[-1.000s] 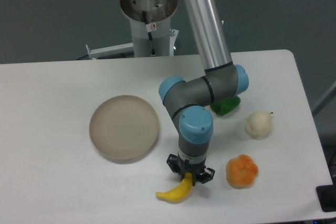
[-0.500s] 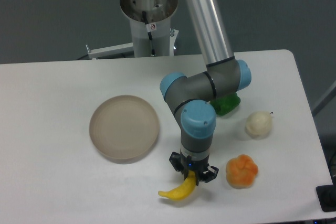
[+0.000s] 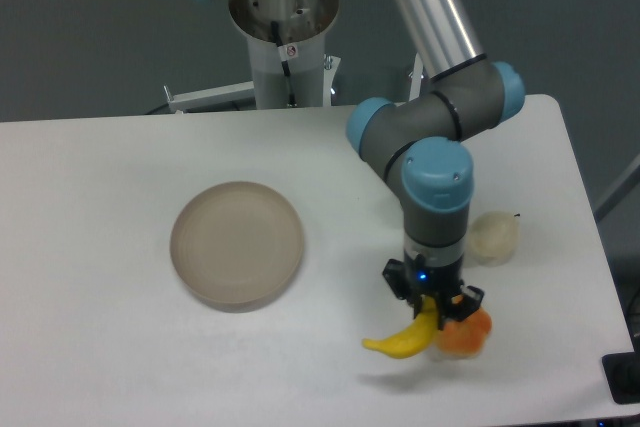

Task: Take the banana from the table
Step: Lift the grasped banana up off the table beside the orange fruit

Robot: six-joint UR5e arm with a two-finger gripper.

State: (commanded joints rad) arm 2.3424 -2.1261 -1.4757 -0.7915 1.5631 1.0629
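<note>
The yellow banana (image 3: 403, 341) hangs in the air above the white table (image 3: 120, 347), its shadow showing faintly below it. My gripper (image 3: 432, 309) is shut on the banana's right end and points straight down from the arm's blue-capped wrist. The banana's free tip points left. The gripper and banana sit right in front of the lumpy orange fruit (image 3: 468, 335), partly covering it.
A round beige plate (image 3: 237, 243) lies left of the centre. A whitish round fruit (image 3: 493, 238) rests behind the wrist on the right. The table's right edge and rounded corner are close to the fruits. The robot's base stands behind the table at the top.
The arm has carried the banana up off the table and to the right, from front centre to in front of the orange fruit. The green object behind the arm is now hidden.
</note>
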